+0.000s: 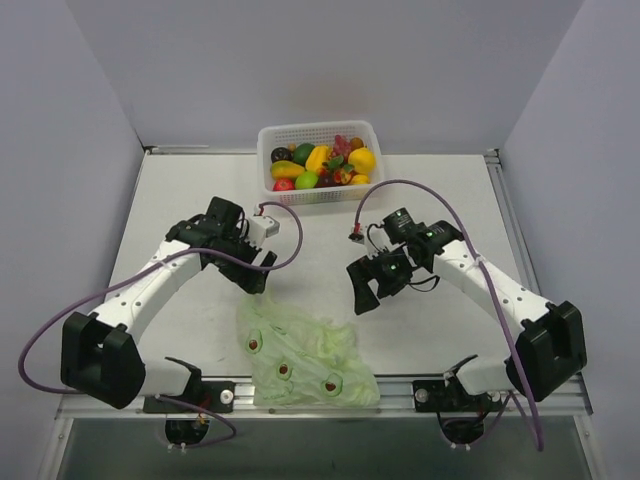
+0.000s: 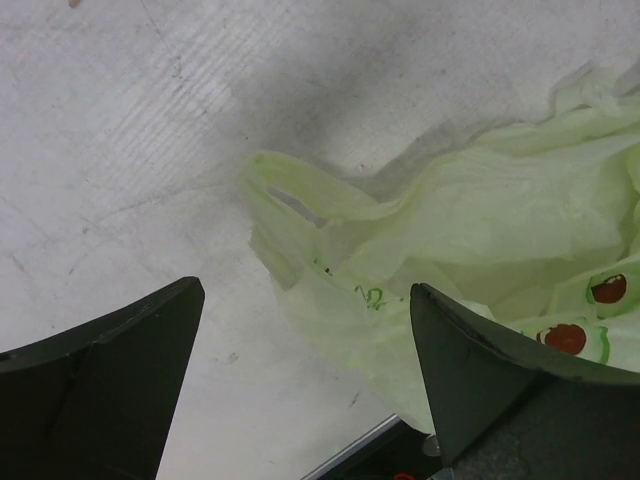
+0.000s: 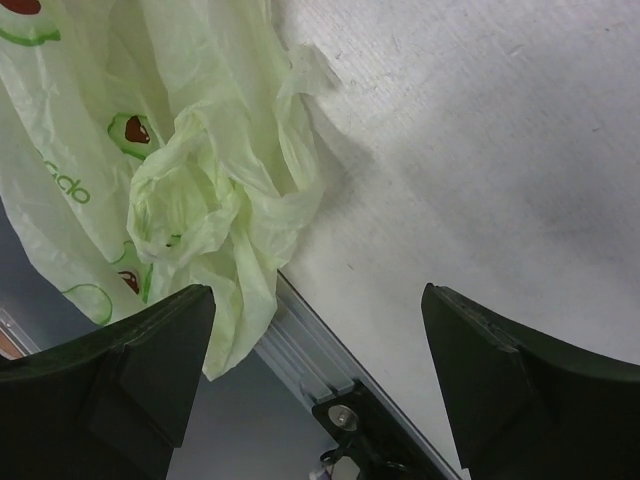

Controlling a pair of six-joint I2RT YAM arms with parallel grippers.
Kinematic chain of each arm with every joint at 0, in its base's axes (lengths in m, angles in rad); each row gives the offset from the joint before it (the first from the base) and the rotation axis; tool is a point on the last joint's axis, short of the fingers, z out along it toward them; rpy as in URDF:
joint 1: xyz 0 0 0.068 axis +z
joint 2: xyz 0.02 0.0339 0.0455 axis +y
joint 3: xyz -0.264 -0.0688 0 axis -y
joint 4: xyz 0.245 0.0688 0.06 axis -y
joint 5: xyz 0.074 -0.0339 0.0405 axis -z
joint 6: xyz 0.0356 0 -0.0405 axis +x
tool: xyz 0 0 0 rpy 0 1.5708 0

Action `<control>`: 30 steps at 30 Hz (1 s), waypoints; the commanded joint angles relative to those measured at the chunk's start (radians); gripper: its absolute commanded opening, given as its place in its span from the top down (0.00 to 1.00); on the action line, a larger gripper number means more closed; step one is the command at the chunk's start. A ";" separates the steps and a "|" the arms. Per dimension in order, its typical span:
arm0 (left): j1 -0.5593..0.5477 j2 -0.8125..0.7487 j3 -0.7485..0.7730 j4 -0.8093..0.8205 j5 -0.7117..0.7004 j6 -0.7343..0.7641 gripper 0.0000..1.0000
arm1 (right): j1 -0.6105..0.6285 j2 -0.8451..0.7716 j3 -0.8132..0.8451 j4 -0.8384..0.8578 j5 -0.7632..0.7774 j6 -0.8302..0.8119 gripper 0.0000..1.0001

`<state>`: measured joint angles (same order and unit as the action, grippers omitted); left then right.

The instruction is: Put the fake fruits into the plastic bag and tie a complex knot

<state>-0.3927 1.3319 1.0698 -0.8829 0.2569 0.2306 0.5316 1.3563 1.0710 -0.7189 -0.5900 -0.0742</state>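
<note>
Your left gripper (image 1: 257, 274) and right gripper (image 1: 366, 296) both hang spread wide, empty, by the plastic bag (image 1: 310, 358) crumpled at the near edge; the fake fruits (image 1: 320, 166) sit in the far basket (image 1: 266, 138)

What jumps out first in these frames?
The fake fruits stand out, a bright heap in a white basket at the far edge of the table, centre. Nearer, the pale-green plastic bag lies crumpled between the arm bases. The left gripper and right gripper hover open by its far side, holding nothing.
</note>
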 commanded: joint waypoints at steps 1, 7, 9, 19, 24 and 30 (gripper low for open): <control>-0.005 0.013 -0.001 0.136 -0.057 -0.048 0.04 | 0.062 0.035 -0.034 0.088 0.027 0.020 0.12; -0.005 0.105 -0.019 0.183 -0.061 -0.073 0.18 | 0.152 0.162 -0.036 0.177 0.013 0.047 0.10; -0.003 0.139 -0.027 0.193 -0.058 -0.076 0.32 | 0.172 0.208 -0.032 0.191 -0.004 0.051 0.10; 0.035 0.099 0.073 0.191 0.054 -0.160 1.00 | 0.147 0.209 0.039 0.199 0.018 0.005 1.00; 0.061 -0.059 0.113 0.186 0.116 -0.200 1.00 | 0.012 0.041 0.142 0.208 0.048 -0.076 1.00; 0.068 -0.180 0.085 0.197 0.154 -0.275 1.00 | -0.010 -0.040 0.204 0.177 0.194 -0.174 0.75</control>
<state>-0.3271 1.1751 1.1446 -0.7113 0.3511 0.0261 0.5121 1.3323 1.2453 -0.5037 -0.4965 -0.1734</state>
